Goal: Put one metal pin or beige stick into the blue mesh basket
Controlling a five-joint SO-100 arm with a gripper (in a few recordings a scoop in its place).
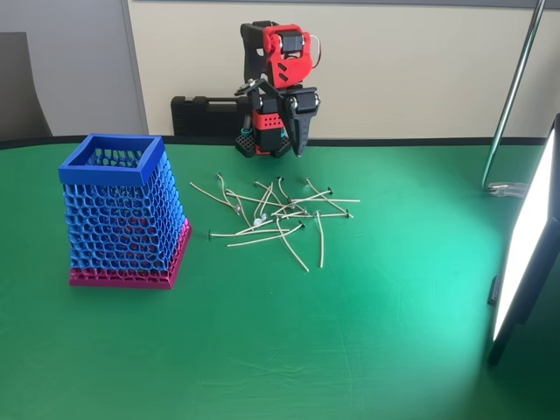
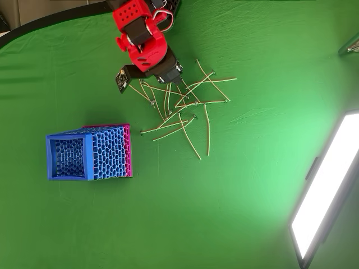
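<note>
Fixed view first: the fingers (image 1: 296, 144) hang point-down at the back of the table, dark and tapered, coming to one narrow tip. They look drawn together with nothing between them, though the overhead view hides them under the red wrist, so that reading rests on this one angle. The tip hovers above the far edge of the pile, touching nothing.

Out from there, the red and black arm (image 2: 140, 35) is folded up over its base, blocky printed plastic with a perforated shell.

Just in front lies the pile of pins (image 1: 278, 214), a loose tangle on the green cloth. They're thin, pale grey-beige, each with a small dark round head. Some bow or kink; others run straight. One straight metal pin (image 1: 243, 233) lies at the near left of the heap, head toward the basket, fairly free of its neighbours along much of its length.

My read on handling: very light, stiff enough to keep its line, smooth and narrow, so it could easily roll or slip out of a loose pinch. Lying flat on soft cloth, it gives little height to bite. Best hold is across the shaft near its middle, where no other pin crosses, so the rest don't drag along.

Off to the left, well apart from the pile, stands the blue mesh basket (image 1: 122, 214): tall, tapered, honeycomb walls, solid blue rim, magenta base band, mouth open upward. The table (image 1: 367, 350) is a smooth, faintly creased green cloth.
</note>
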